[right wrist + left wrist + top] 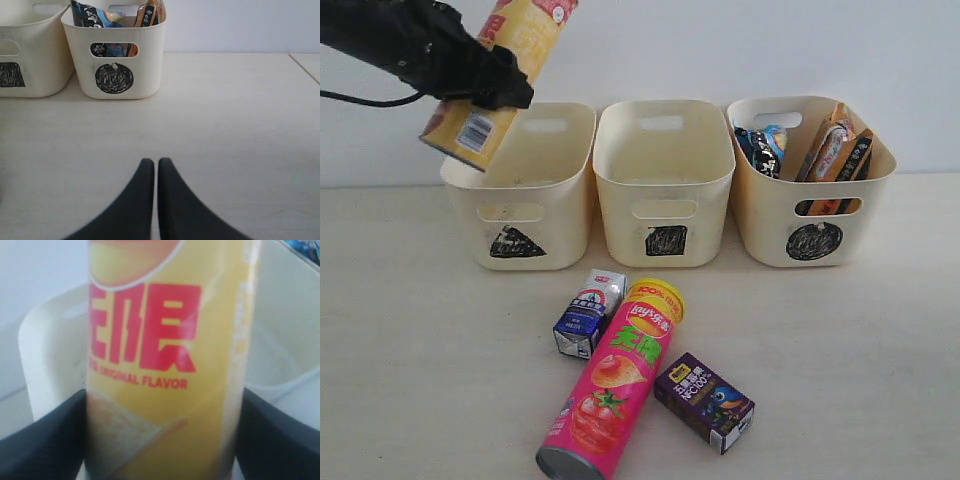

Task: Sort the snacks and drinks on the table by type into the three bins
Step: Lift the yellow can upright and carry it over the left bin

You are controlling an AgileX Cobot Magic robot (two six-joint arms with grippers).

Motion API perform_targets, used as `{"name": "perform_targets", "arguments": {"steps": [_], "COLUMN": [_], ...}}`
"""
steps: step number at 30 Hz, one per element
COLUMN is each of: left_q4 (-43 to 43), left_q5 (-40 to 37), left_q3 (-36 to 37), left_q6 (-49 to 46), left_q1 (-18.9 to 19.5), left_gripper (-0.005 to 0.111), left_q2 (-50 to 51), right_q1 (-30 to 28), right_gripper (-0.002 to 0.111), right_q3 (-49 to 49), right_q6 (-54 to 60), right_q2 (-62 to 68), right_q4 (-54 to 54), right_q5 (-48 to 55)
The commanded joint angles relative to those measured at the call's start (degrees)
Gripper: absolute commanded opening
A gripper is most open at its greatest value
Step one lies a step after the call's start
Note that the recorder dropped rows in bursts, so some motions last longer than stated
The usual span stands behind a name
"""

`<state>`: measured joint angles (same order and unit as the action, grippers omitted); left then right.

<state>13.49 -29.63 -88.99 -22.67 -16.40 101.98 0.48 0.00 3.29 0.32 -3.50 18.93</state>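
I am holding the yellow chip can in my left gripper, jaws clamped across its middle. The can is hanging tilted in the air above the back left corner of the bin with the triangle, its metal base pointing down toward the opening. In the left wrist view, my black fingers are pressing on either side of the glossy yellow tube with its red lettering.

I am judging this as the placing step for the first chip can. Next I need to bring the can over the middle of the opening, lower it inside, and only then let go. The tube is smooth and rigid and would roll if dropped on its side.

My right gripper is waiting low over the bare table, its two tapered black fingers together and holding nothing.

The three bins are cream plastic with rounded corners and handle slots. The bin with the square looks empty. The bin with the circle is holding a crinkly blue-black bag and an orange bag.

Lying on the pale wood-grain table are a pink chip can on its side, a blue and white carton touching its lid end, and a dark purple carton just beside it.
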Motion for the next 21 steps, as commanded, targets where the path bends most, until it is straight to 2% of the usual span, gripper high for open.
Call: {"name": "perform_targets", "arguments": {"steps": [1, 5, 11, 21], "left_q4": [0.0, -2.4, -2.6, -2.6], "left_q5": [6.4, 10.0, 11.0, 10.3], "left_q3": [-7.1, -12.9, -19.7, -21.5], "left_q6": [4.4, 5.1, 8.6, 10.7], "left_q1": [-0.1, 0.1, 2.5, 5.1], "left_gripper": [0.004, 0.004, 0.004, 0.006], "left_q2": [6.7, 12.9, 21.1, 27.3], "right_q1": [0.1, 0.1, 0.1, 0.1], "right_gripper": [0.000, 0.000, 0.000, 0.000], "right_q3": [0.0, 0.0, 0.0, 0.0], "right_q6": [0.0, 0.0, 0.0, 0.0], "right_q2": [-0.3, -0.3, -0.3, -0.3], "right_q4": [0.2, 0.2, 0.2, 0.2], "right_q5": [-0.2, -0.2, -0.2, -0.2]}}
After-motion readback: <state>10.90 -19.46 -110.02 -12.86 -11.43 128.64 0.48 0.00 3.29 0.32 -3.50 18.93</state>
